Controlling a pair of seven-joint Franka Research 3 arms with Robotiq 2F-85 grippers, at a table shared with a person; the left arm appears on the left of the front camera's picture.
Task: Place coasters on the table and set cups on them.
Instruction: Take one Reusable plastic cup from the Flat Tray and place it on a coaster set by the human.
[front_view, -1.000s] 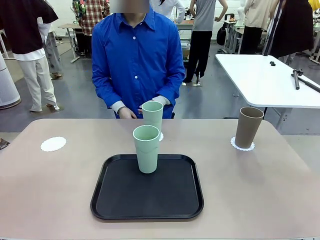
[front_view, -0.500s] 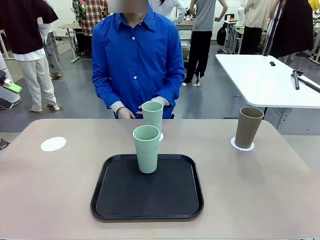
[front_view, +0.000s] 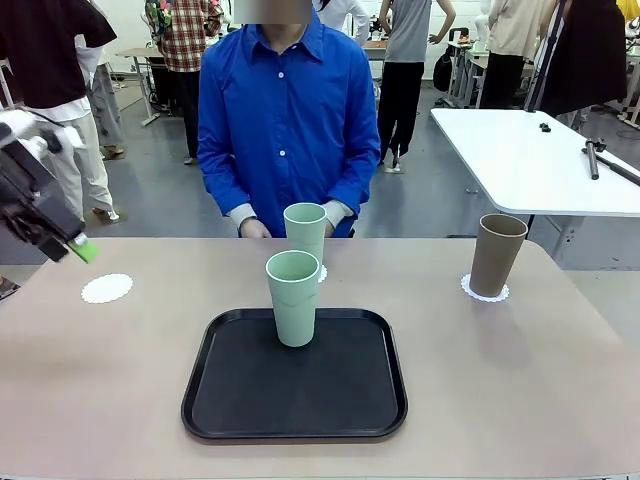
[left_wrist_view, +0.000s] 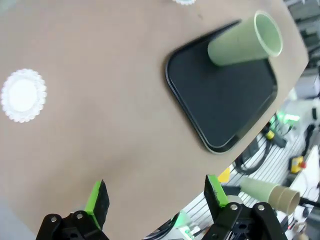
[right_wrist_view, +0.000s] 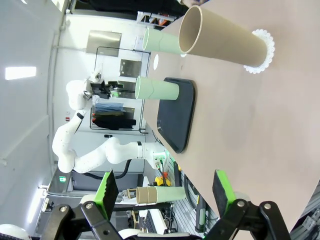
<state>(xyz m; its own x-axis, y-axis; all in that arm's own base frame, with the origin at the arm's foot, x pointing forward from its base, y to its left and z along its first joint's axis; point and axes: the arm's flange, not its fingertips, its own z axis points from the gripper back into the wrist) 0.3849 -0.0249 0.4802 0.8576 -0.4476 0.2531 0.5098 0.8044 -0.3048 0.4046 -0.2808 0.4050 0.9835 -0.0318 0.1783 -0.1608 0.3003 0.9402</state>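
The left gripper (front_view: 78, 247), jaws apart and empty, is newly brought in near the bare coaster (front_view: 106, 288); the mint cup (front_view: 292, 298) on the tray (front_view: 300, 395) is probably sought.

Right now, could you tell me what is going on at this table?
Two cups are set: the brown cup and the far mint cup stand on coasters. The near mint cup stands on the black tray. The third coaster lies bare; the open left gripper hovers near it. A person stands at the far side.
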